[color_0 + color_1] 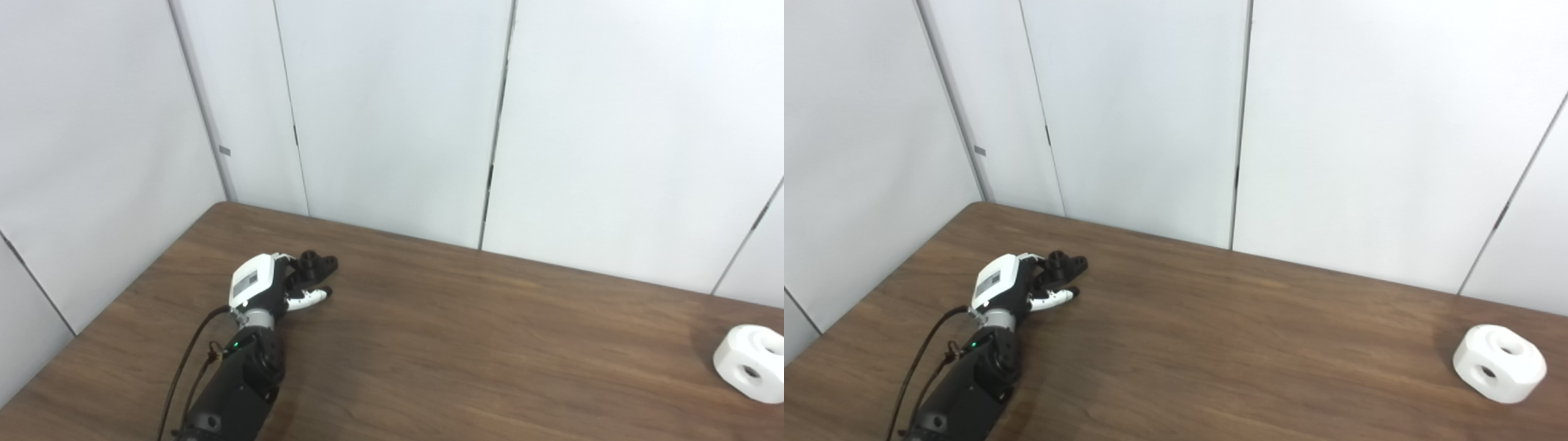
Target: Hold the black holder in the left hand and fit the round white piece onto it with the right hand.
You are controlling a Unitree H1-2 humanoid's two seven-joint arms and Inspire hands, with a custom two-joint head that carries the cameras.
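The left hand [263,288] lies at centre-left of the frame on the brown wood-grain table [465,343]. Its fingers [309,298] reach around the small black plastic holder [317,263]; whether the grip is complete cannot be told. The round white plastic piece with holes [1499,362] sits at lower right, well apart. It looks rigid, light and smooth, so it is best taken across its flat faces. The right hand is out of view.
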